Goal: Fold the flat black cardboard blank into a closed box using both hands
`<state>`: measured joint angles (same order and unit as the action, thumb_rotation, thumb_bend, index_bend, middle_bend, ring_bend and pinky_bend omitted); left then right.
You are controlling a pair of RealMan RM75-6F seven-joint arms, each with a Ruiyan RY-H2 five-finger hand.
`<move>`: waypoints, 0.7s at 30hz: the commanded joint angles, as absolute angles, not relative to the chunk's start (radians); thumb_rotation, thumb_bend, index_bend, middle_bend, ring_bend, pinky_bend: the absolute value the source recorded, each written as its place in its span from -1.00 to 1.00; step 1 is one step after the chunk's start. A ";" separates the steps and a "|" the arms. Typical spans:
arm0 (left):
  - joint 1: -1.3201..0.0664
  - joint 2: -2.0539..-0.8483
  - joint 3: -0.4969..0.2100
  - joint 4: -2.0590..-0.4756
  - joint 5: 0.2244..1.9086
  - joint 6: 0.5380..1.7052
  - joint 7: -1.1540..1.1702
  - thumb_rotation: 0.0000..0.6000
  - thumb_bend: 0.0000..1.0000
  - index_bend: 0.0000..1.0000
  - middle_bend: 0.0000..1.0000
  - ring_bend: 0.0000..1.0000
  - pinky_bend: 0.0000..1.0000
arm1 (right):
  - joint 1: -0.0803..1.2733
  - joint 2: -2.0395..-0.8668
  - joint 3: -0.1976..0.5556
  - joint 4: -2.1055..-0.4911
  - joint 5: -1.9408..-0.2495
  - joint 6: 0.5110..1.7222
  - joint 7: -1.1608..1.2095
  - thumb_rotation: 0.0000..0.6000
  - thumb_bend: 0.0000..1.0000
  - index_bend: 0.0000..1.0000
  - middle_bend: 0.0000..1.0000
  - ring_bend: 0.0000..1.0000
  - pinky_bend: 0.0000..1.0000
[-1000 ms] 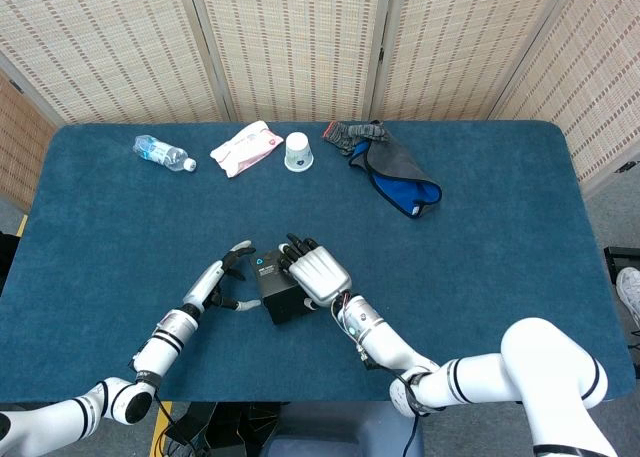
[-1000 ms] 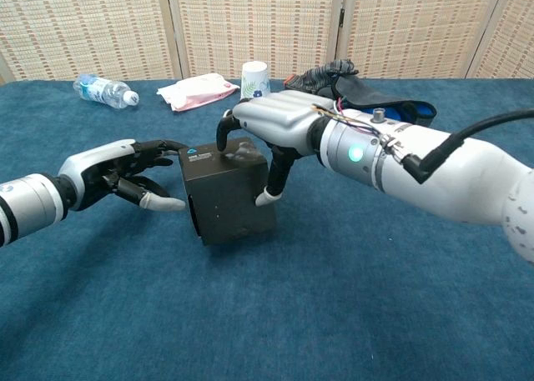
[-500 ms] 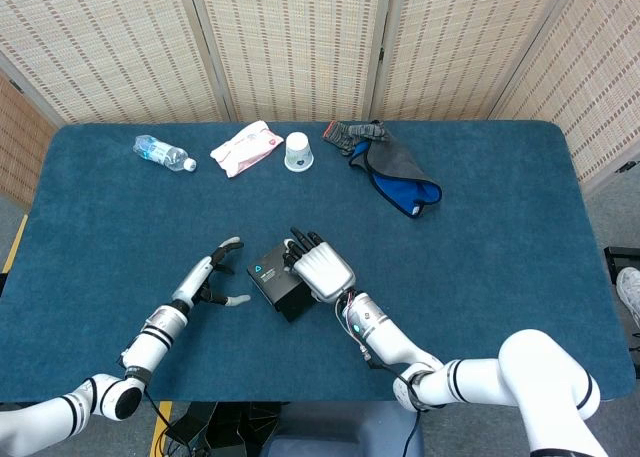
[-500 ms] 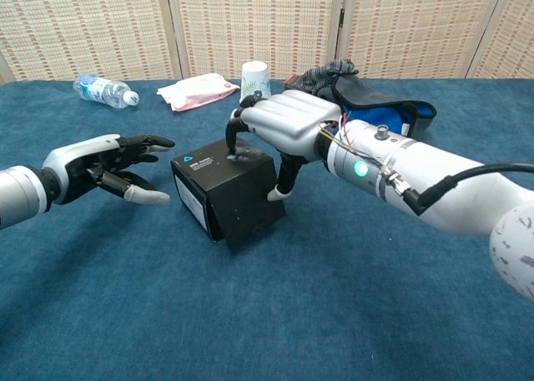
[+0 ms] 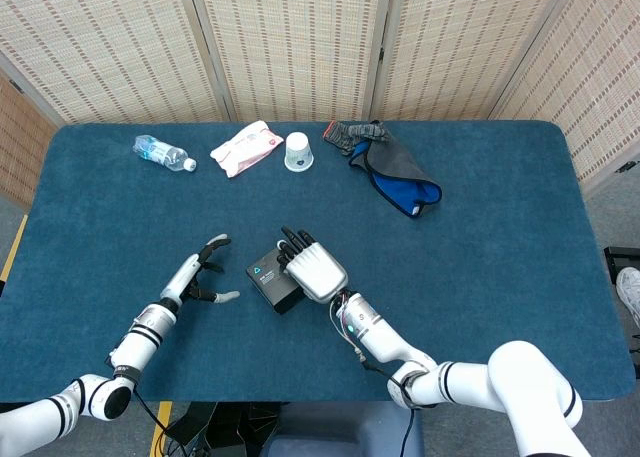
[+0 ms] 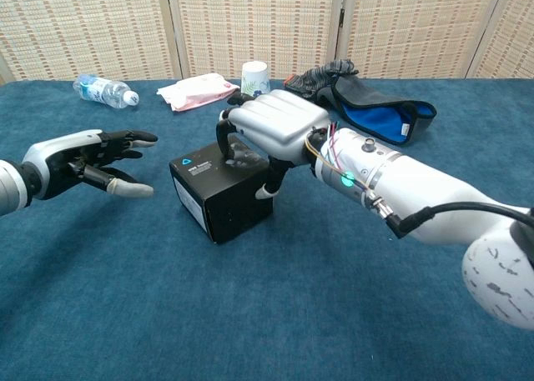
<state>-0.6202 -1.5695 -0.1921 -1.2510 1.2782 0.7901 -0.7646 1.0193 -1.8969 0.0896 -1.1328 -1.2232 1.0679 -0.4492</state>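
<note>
The black cardboard box (image 5: 266, 280) (image 6: 214, 199) stands folded and closed on the blue table, with a small blue logo and a white label on it. My right hand (image 5: 313, 268) (image 6: 274, 131) lies over its top right part. The fingers curl down onto the lid and the thumb presses the right side. My left hand (image 5: 205, 267) (image 6: 86, 157) hovers to the left of the box, clear of it, fingers spread and holding nothing.
Along the far side of the table (image 5: 500, 277) lie a water bottle (image 5: 160, 153) (image 6: 104, 89), a pink wipes pack (image 5: 245, 147) (image 6: 198, 91), a paper cup (image 5: 298, 151) (image 6: 255, 78) and a dark cloth with blue lining (image 5: 395, 167) (image 6: 371, 106).
My left hand has let go of the box and drawn back to the left. The right hand has turned the box and settled it flat on the table.
</note>
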 commanded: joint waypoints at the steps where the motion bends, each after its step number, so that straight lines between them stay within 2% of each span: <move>1: -0.618 -1.563 -0.194 -1.252 1.281 0.790 -0.772 1.00 -0.71 -0.79 -1.00 -1.00 -0.45 | 1.013 -1.917 0.098 -1.105 -1.249 1.069 -0.445 1.00 -0.97 -0.24 -0.57 -0.81 -0.65; 21: -0.610 -1.541 -0.192 -1.260 1.308 0.807 -0.800 1.00 -0.71 -0.79 -1.00 -1.00 -0.45 | 0.982 -1.941 0.148 -1.066 -1.327 1.058 -0.458 1.00 -0.85 -0.13 -0.50 -0.76 -0.61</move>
<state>-0.6101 -1.5411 -0.1920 -1.2598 1.3079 0.8071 -0.7996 0.9838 -1.9429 0.1459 -1.0637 -1.3263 1.0600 -0.4572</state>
